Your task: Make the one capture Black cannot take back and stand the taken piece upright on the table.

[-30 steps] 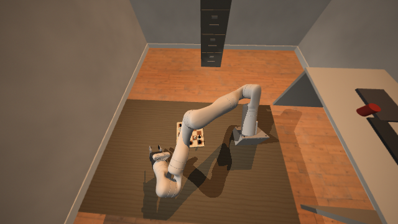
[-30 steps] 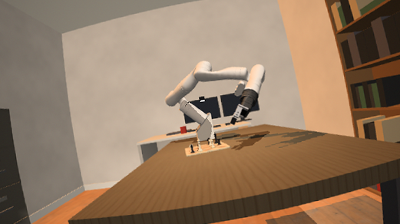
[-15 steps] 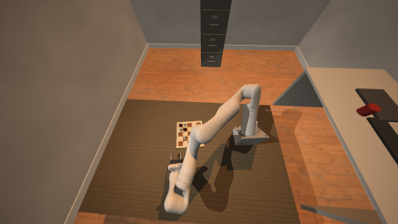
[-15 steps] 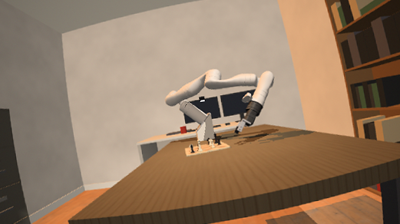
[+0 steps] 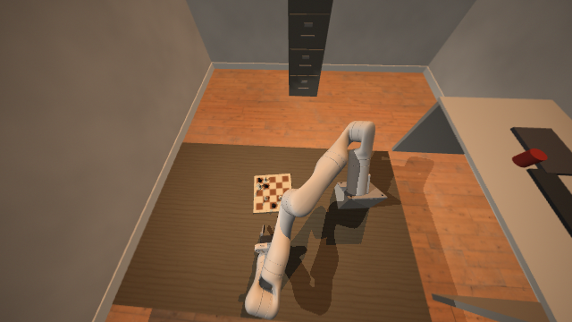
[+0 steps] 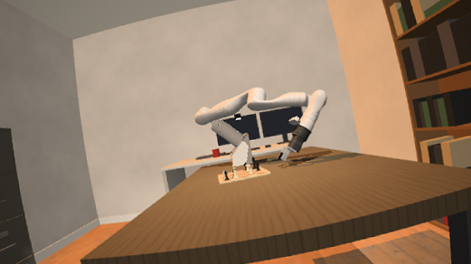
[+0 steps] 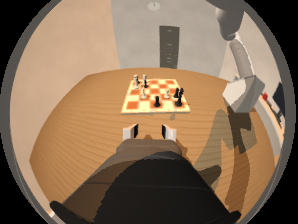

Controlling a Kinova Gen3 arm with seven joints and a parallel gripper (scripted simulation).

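Landmark: the chessboard [image 5: 272, 193] lies flat on the brown tabletop [image 5: 188, 250], near the arm's grey base [image 5: 379, 195].
Pieces: black and white chess pieces [image 7: 157, 100] stand upright on the chessboard; their kinds are too small to tell.
End effector: the end effector [image 7: 150, 131] hangs low over the tabletop, off the chessboard and well apart from its nearest edge, fingers spread wide with nothing between them.
Wrist view: the chessboard lies straight ahead of the fingertips.

Smooth off-white tubular arm [image 5: 313, 188], dark wrist, pale two-fingered pincer [image 6: 284, 155].
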